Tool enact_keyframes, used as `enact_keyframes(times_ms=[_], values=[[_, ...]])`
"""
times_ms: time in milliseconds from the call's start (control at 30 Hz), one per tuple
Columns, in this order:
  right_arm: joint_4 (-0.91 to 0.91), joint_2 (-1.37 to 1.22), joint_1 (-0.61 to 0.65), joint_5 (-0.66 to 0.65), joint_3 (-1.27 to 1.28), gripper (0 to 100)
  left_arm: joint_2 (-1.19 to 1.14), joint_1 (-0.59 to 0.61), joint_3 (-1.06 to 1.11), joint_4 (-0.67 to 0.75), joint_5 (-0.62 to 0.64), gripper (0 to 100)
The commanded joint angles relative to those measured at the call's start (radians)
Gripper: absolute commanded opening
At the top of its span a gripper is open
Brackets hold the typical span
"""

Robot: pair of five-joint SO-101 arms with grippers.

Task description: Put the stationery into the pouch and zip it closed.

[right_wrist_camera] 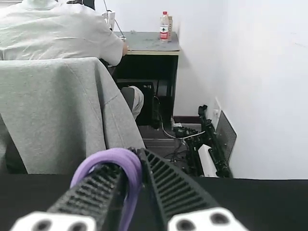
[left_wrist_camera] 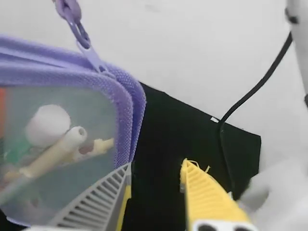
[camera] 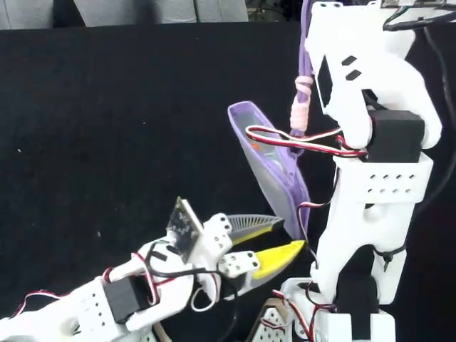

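Because your right gripper (right_wrist_camera: 134,162) pinches only the purple strap (right_wrist_camera: 107,161), the dangling pouch (camera: 267,167) may swing aside when your open left gripper (camera: 291,235) at its lower corner closes.

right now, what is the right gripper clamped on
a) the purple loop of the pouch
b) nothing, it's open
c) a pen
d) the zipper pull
a: in the right wrist view the right gripper has its black fingers pressed together around the purple loop, and the high view shows the pouch hanging lifted off the table.
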State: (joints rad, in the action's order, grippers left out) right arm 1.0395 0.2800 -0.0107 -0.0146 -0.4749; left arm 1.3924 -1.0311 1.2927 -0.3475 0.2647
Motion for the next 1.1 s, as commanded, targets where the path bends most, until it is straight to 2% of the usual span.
enact_keyframes(times_ms=[0, 167, 333, 533, 733, 900, 1067], values=[[0.003, 0.036, 0.051, 0.006, -0.005, 1.1, -0.077, 0.081, -0.058, 0.060, -0.005, 17], [0.028, 0.114, 0.081, 0.005, 0.008, 1.1, -0.140, 0.243, -0.058, 0.109, -0.005, 17], [0.040, 0.182, 0.074, 0.003, 0.025, 1.1, -0.155, 0.335, -0.058, 0.123, -0.005, 17], [0.038, 0.196, 0.066, 0.002, 0.033, 1.1, -0.152, 0.400, -0.035, 0.118, -0.020, 17], [-0.015, 0.165, -0.069, 0.009, 0.031, 1.1, -0.152, 0.406, -0.004, 0.118, -0.189, 17], [-0.051, 0.137, -0.150, 0.011, 0.030, 1.1, -0.152, 0.453, -0.008, 0.124, -0.201, 17], [-0.043, 0.142, -0.140, 0.012, 0.031, 1.1, -0.152, 0.541, -0.062, 0.117, -0.187, 17]])
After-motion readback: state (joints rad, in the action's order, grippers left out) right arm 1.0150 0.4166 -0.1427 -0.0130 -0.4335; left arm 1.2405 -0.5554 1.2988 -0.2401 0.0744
